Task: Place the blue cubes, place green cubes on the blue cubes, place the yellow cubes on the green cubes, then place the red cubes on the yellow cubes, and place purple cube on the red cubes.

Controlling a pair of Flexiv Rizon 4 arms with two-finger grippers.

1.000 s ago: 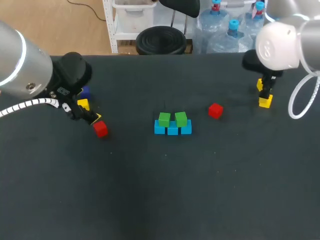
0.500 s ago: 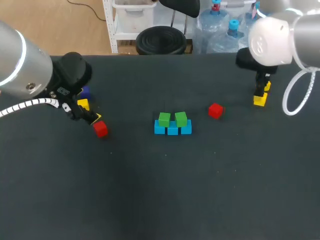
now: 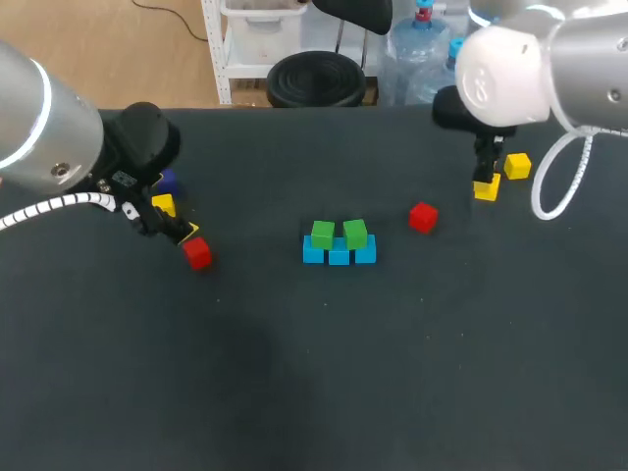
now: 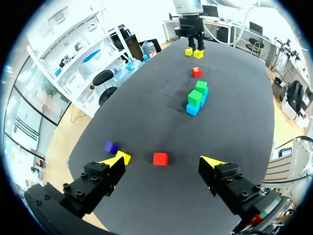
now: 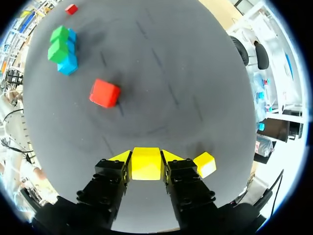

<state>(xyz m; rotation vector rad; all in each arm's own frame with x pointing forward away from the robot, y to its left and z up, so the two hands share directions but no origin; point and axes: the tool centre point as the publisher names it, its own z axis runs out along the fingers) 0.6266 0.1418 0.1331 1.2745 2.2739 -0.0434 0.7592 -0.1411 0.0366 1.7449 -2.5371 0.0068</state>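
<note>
- The dark desk (image 3: 392,373) carries every cube but the one in the right jaws.
- The right arm (image 3: 579,59) comes in far to the right of the blue row. The right jaws are clamped on a yellow cube (image 5: 146,163), which sits square between the two fingers, well right of the row and beyond it. This cube is held clear of the desk.
- The left arm (image 3: 39,128) stands well left of the row. The left jaws are apart, with nothing gripped between them.
- The blue row (image 3: 339,254) is three blue cubes side by side, with slim gaps between them. Its long axis runs left to right across the desk.
- Two green cubes (image 3: 323,234) sit upright on top of the row. They are lined up along the same axis, with a slim gap between them.
- A red cube (image 3: 423,217) lies near the row's right end, a little beyond it and slightly turned. A second red cube (image 3: 197,253) lies well left of the row, just ahead of the left jaws.
- A second yellow cube (image 3: 518,166) lies just beside the held one, on the side away from the row. A third yellow cube (image 3: 164,205) lies well left of the row, beside the left jaws.
- The purple cube (image 3: 167,181) lies well left of the row, just beyond the third yellow cube.
</note>
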